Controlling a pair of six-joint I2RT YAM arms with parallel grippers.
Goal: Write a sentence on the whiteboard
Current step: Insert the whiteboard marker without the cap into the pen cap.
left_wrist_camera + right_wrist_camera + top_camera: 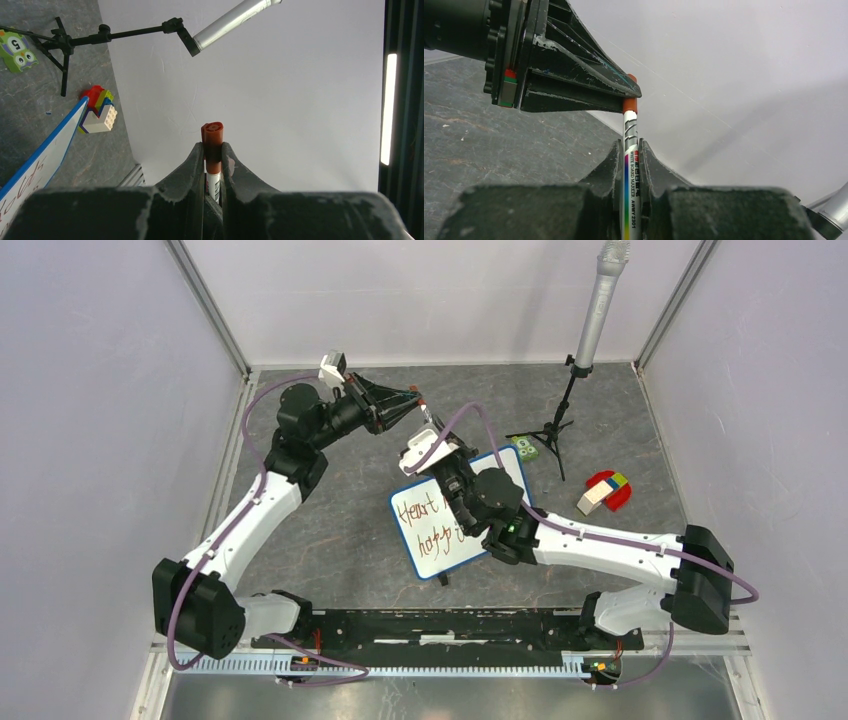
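The whiteboard (440, 545), blue-framed, lies tilted at the table's middle, with my right arm over its right part. The sentence (422, 521) is in reddish-brown letters on two lines, "Heart" first; its right end is hidden. Behind the board, a whiteboard marker (427, 416) hangs in the air between both grippers. My left gripper (213, 150) is shut on its red-brown cap (212, 131). My right gripper (629, 152) is shut on the white barrel (630, 165). The left gripper's fingers (589, 85) clamp the cap end (630, 105) just above. The board's edge (47, 157) shows low on the left of the left wrist view.
A microphone (602, 300) on a black tripod (548, 432) stands at the back right. A green card (527, 448) lies by the tripod's feet. Toy blocks (604, 492) sit to the right of the board. White walls close in the table on three sides.
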